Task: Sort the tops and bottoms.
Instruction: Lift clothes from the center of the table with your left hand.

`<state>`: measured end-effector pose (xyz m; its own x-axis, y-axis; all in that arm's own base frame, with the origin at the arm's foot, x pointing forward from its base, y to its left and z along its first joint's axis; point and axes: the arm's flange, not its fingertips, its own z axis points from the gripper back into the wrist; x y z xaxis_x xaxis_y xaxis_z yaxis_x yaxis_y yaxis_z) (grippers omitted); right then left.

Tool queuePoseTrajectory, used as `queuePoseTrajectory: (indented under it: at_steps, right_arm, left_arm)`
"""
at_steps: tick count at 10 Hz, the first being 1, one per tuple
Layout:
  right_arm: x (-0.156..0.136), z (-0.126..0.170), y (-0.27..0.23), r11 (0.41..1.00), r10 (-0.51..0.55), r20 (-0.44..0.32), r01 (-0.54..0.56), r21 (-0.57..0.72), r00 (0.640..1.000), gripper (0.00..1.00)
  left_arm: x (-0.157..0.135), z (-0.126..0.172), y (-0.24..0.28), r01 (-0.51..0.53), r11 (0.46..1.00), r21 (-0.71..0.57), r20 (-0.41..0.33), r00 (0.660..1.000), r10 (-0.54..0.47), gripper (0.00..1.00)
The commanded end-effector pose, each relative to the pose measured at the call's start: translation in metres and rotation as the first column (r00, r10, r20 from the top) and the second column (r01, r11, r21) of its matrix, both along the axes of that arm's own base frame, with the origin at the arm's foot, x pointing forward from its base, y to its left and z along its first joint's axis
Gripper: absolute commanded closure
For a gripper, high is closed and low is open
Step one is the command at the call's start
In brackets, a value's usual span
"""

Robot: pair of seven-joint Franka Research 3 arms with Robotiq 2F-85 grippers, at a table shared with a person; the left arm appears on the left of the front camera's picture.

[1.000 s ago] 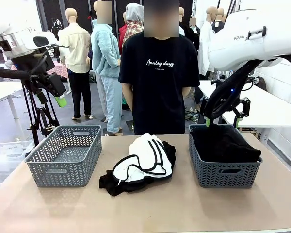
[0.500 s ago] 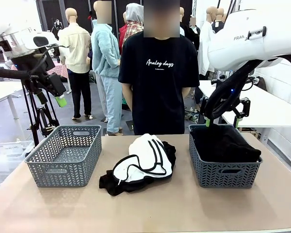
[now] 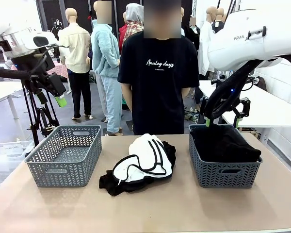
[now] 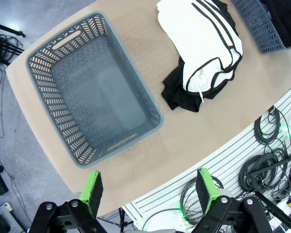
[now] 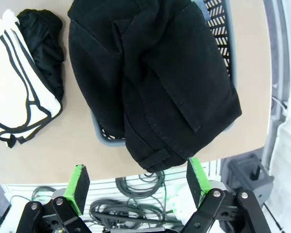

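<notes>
A white garment with black stripes lies on a black garment in a pile at the table's middle. In the left wrist view the white garment is at the top, with the black garment under it. An empty grey left basket stands to the left of the pile. The grey right basket holds a black garment that hangs over its rim. My left gripper is open, high above the near end of the left basket. My right gripper hangs open well above the right basket's near end.
A person in a black T-shirt stands at the far side of the table, arms down. Bare tabletop runs along the near edge. Cables lie on the floor beyond the table edge.
</notes>
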<state>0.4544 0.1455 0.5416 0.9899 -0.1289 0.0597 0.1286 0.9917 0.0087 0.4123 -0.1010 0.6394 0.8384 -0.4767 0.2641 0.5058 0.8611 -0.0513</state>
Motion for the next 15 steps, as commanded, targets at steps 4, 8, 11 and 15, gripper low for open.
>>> queuePoseTrajectory:
  at_steps: [4, 8, 11, 15]
  right_arm:
    - [-0.001, 0.001, 0.001, 1.000, 0.003, 0.001, -0.003, 0.000, 1.000, 0.00]
    - [-0.001, 0.001, 0.001, 1.000, 0.003, 0.001, -0.003, 0.000, 1.000, 0.00]
    - [-0.015, 0.014, 0.006, 0.985, 0.173, 0.100, -0.173, -0.005, 0.980, 0.00]
    - [-0.075, 0.066, -0.073, 0.948, 0.277, 0.466, -0.318, 0.011, 0.840, 0.00]
  left_arm:
    - [-0.001, -0.001, 0.002, -0.003, 1.000, -0.013, 0.008, 1.000, 0.003, 0.00]
    - [-0.001, -0.001, 0.002, -0.003, 1.000, -0.013, 0.008, 1.000, 0.003, 0.00]
    - [-0.001, -0.001, 0.002, -0.003, 1.000, -0.013, 0.008, 1.000, 0.003, 0.00]
    - [-0.001, -0.001, 0.002, -0.003, 1.000, -0.013, 0.008, 1.000, 0.003, 0.00]
